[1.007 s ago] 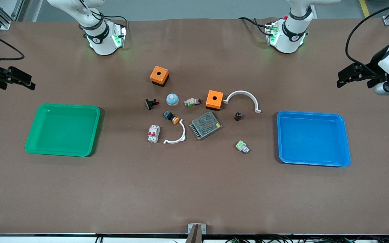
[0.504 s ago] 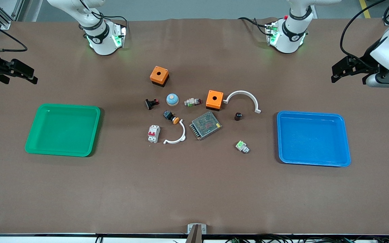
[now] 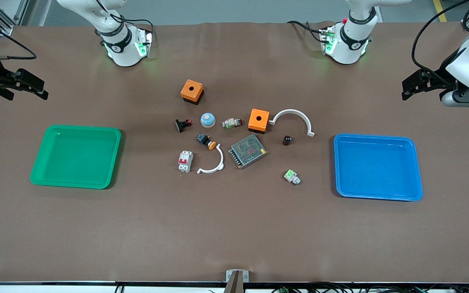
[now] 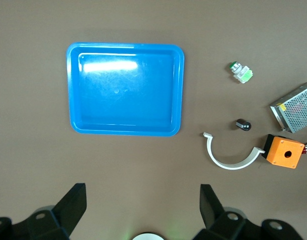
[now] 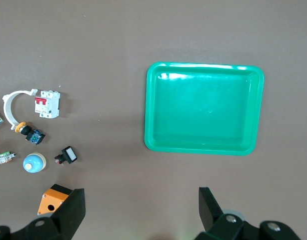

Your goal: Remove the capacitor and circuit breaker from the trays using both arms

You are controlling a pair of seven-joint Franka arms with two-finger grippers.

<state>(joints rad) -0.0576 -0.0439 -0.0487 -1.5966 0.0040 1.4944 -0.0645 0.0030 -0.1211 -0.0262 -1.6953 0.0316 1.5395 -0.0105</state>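
Observation:
The capacitor [image 3: 287, 140] is a tiny black cylinder on the table between an orange box and the blue tray; it also shows in the left wrist view [image 4: 242, 124]. The breaker [image 3: 185, 161], white with red levers, lies beside a white arc; it also shows in the right wrist view [image 5: 47, 104]. My left gripper [image 3: 411, 87] is open and empty, high over the table's edge at the left arm's end. My right gripper [image 3: 35, 87] is open and empty, high over the edge at the right arm's end.
A blue tray [image 3: 378, 167] lies toward the left arm's end, a green tray [image 3: 76, 156] toward the right arm's. Between them: two orange boxes [image 3: 191, 91], a mesh-covered box [image 3: 248, 151], two white arcs [image 3: 293, 119], a blue dome [image 3: 208, 119], push buttons and small green-white blocks [image 3: 292, 176].
Both grippers have shifted a little over the table ends. Nothing on the table has moved.

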